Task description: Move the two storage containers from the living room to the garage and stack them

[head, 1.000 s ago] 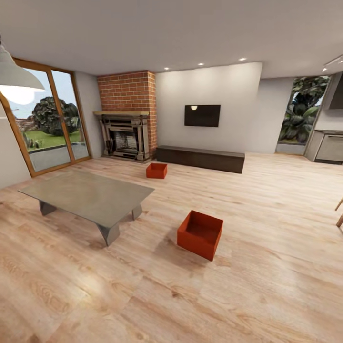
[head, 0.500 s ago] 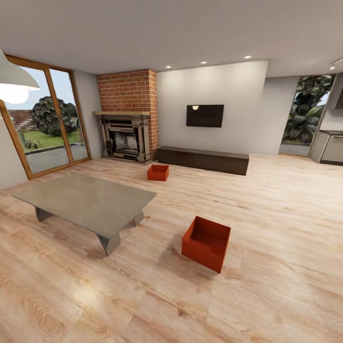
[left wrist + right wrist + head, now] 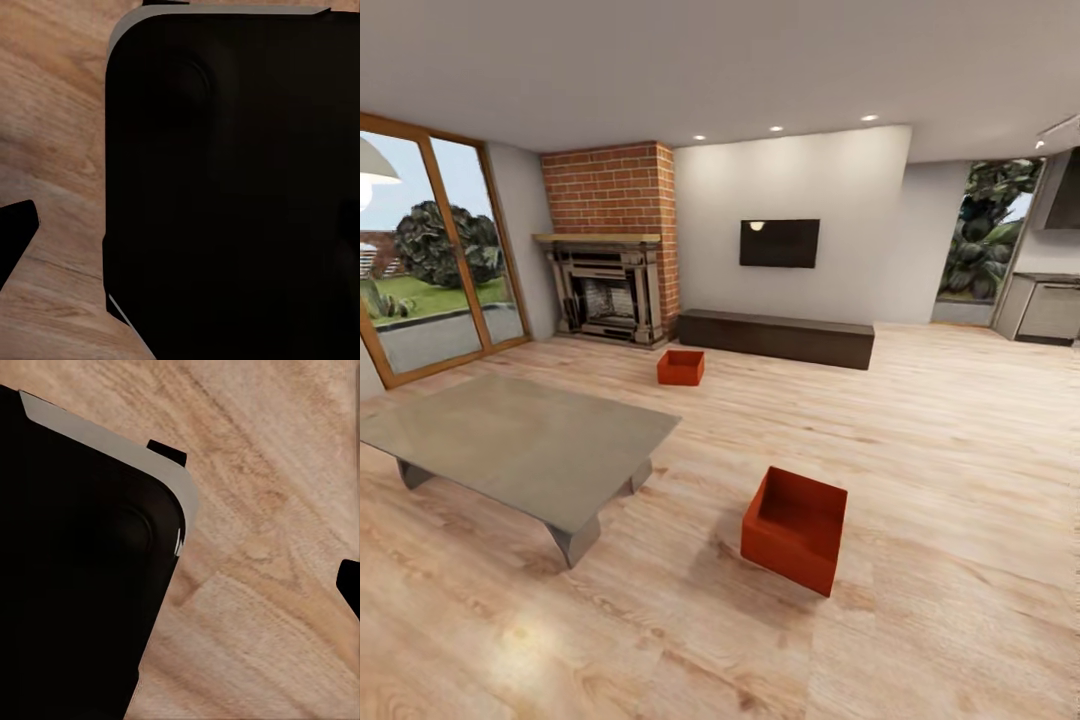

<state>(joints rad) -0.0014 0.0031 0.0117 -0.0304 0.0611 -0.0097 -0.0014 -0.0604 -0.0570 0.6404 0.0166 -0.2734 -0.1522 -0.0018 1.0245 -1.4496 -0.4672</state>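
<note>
Two bins: an orange-red, lidless rectangular storage container [image 3: 794,529] sits on the light wood-plank floor [image 3: 960,470] of the living room, just beside the corner of a low grey slab-topped coffee table [image 3: 520,445]; its twin, the far orange-red container [image 3: 681,367], rests near the red brick fireplace [image 3: 610,245] and the end of the long dark low cabinet [image 3: 775,338].
Why there: both stand loose and well apart on open planks, which reads as a job not yet begun, with the garage nowhere in the room on show.
Nearest target: the bin by the table, judged the likelier first pick.
Backdrop: a black wall television [image 3: 779,243] hangs above the cabinet.
Head view: gives the whole room and both bins.
Wrist views: each gives wood grain behind a large black rounded body with a pale edge, seemingly part of the robot itself.
Jaws: cannot tell whether either gripper is spread or closed; small dark tips at the picture edges settle nothing.
</note>
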